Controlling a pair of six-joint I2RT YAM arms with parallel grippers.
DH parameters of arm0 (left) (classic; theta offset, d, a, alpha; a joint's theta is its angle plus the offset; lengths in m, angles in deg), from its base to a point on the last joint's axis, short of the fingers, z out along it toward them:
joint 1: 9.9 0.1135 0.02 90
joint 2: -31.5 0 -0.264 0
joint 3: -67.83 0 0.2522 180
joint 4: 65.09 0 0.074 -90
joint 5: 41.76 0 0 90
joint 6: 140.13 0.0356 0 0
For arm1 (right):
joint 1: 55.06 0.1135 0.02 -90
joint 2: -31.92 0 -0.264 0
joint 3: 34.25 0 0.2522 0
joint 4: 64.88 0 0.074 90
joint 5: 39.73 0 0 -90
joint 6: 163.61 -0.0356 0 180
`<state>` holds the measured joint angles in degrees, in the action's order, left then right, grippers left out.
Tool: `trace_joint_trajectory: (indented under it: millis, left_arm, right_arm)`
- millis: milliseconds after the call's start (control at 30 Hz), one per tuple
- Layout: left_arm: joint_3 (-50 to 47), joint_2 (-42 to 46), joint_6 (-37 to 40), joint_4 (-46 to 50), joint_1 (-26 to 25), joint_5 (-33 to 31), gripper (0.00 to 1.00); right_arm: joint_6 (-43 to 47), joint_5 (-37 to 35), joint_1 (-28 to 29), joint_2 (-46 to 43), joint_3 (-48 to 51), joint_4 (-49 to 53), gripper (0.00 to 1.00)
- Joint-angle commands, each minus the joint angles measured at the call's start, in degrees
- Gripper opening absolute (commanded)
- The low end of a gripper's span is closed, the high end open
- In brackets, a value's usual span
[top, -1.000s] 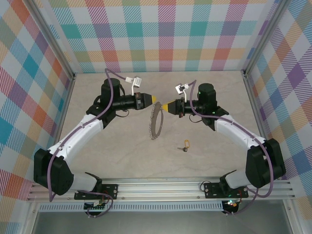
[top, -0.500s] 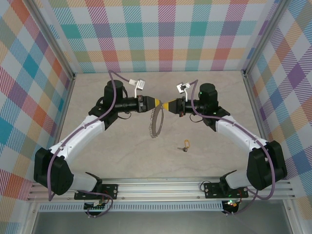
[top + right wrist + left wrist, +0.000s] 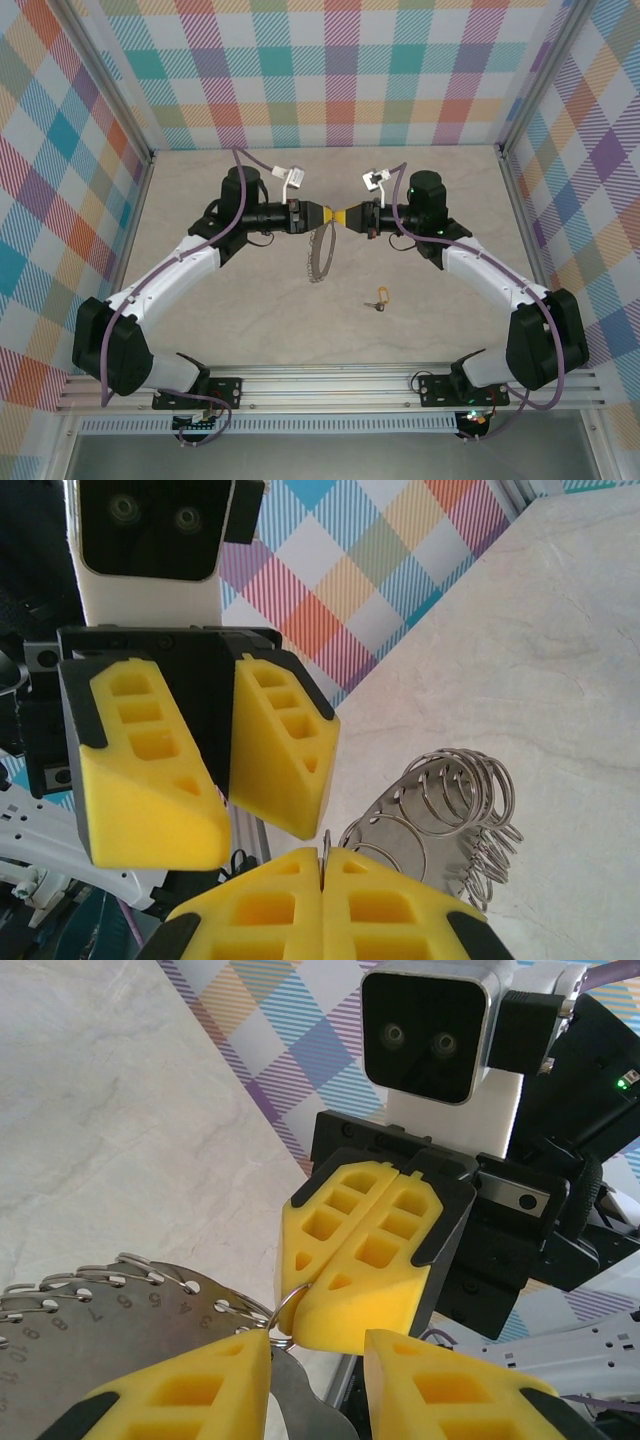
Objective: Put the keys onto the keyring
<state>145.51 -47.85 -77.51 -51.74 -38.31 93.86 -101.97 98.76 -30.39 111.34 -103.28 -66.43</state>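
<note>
Since the earlier view the left hand [image 3: 326, 214] has advanced toward the right hand [image 3: 344, 217] and its yellow fingers have parted slightly. The two hands now meet tip to tip above the middle of the pale marbled tabletop [image 3: 270, 330].

Nearest the arm bases, a small bunch of silvery keys with a yellow-orange loop [image 3: 377, 299] lies flat on the tabletop, right of centre and well apart from both hands.

Beyond it, the large silvery-grey metal keyring [image 3: 319, 256], edged with a row of small wire loops, runs from the hands' meeting point back toward the bases. Whether its lower end rests on the tabletop cannot be told.

In the right wrist view, the right hand [image 3: 325, 905] is closed and pinches a thin wire loop at the upper end of the keyring [image 3: 450, 805]. The left hand [image 3: 228, 810] faces it with a visible gap between its fingers.

In the left wrist view, the left hand [image 3: 318, 1385] is open and clamps nothing. One finger sits just beside the loop held by the right hand [image 3: 320, 1290], with the keyring [image 3: 130, 1320] below.

Farthest back stand the plaid-patterned walls [image 3: 330, 70].
</note>
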Motion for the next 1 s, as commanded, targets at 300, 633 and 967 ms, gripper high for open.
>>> trace_joint_trajectory:
  millis: [300,633,967]
  left_arm:
    - [1.03,-2.22,0.80,-3.07,-1.22,0.60,0.31]
    - [0.85,-2.34,-2.17,-9.72,-1.96,1.35,0.30]
    - [0.95,-2.49,-2.86,-12.72,-3.17,2.98,0.20]
  right_arm:
    - [-2.29,1.74,0.03,-1.46,-1.02,-5.78,0.00]
    - [-3.73,2.34,0.03,-0.96,-0.28,-7.78,0.00]
    - [-5.68,3.23,0.08,0.29,-0.52,-10.20,0.00]
